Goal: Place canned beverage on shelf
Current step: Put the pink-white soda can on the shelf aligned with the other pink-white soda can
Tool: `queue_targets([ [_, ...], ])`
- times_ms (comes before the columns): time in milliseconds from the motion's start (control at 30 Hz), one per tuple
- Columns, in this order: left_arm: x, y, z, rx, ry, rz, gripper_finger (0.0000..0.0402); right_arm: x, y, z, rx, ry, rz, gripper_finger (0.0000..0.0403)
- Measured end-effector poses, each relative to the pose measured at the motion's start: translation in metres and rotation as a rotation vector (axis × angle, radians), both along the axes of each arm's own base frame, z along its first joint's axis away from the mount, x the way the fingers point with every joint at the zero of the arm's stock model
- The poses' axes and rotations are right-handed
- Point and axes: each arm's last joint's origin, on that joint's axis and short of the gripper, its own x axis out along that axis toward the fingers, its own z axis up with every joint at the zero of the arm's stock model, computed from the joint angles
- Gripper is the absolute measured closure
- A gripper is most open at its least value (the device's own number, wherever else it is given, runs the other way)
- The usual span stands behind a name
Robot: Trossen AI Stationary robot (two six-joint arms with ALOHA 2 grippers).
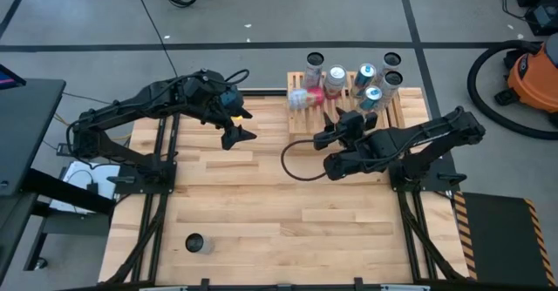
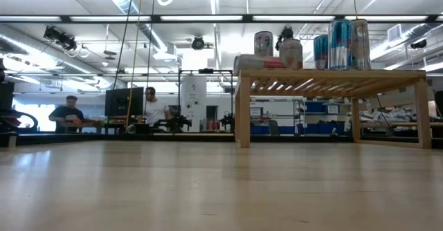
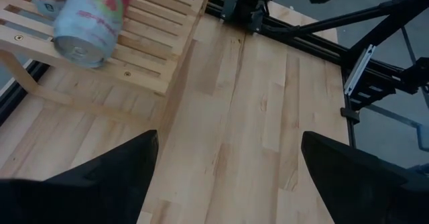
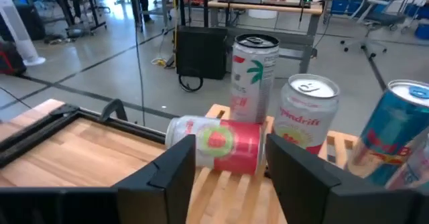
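Observation:
The light-wood slatted shelf point(image 1: 397, 108) stands at the table's far right; it also shows in the low view point(image 2: 332, 75). Several cans stand upright on it point(image 1: 366, 73). A pink can point(image 4: 218, 142) lies on its side on the slats at the shelf's left end point(image 1: 303, 98). One more can point(image 1: 197, 243) stands on the table near the front left. My right gripper point(image 4: 229, 153) is open and empty, well above the shelf top just in front of the lying can. My left gripper point(image 1: 246, 125) is open and empty above the table, left of the shelf.
The black cable point(image 1: 292, 165) of the right arm loops over the table's middle. Bare wooden tabletop point(image 1: 261, 213) lies between the front-left can and the shelf. People sit at desks point(image 2: 149, 110) in the room beyond the table.

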Motion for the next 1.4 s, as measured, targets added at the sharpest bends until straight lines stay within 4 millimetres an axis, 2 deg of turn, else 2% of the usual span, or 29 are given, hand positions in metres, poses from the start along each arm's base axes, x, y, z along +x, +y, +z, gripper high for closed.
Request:
queue_targets([
  [333,0.000,0.000,0.000,-0.021,0.000,0.015,0.0033,0.013,0.010,0.006,0.020,0.035,0.120,0.0224],
  [633,0.002,0.001,0.003,-0.062,-0.045,0.050,0.0033,0.023,0.013,0.015,-0.045,0.105,0.200,0.0223],
  [967,0.008,0.003,0.014,-0.079,-0.172,0.076,0.0033,0.038,0.014,0.025,-0.132,0.289,0.459,0.0221],
  [1400,0.010,0.003,0.018,-0.064,-0.213,0.069,0.0033,0.038,0.011,0.025,-0.236,0.435,0.458,0.0219],
])
